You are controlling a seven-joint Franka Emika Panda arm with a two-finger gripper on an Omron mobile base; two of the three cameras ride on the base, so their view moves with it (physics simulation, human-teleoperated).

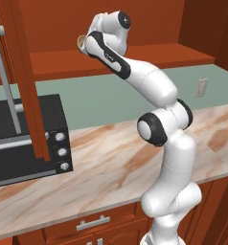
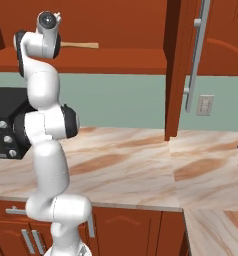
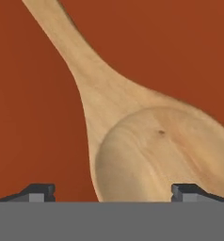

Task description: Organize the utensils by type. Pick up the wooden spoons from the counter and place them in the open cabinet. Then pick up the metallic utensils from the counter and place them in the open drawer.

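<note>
the spoon (image 3: 147, 141) lies on the cabinet shelf (image 2: 116, 60) between the wide-open gripper (image 3: 113, 190) tips, gripped by nothing; it looks light, stiff and smooth, best pinched across the neck near its bowl.

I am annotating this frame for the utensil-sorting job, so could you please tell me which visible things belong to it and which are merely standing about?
Belonging to the job:
- wooden spoon, lying on the open cabinet shelf
- counter
- end effector, open above the spoon

Merely standing about:
- black toaster oven
- wall outlet
- closed drawer front under the counter
</note>
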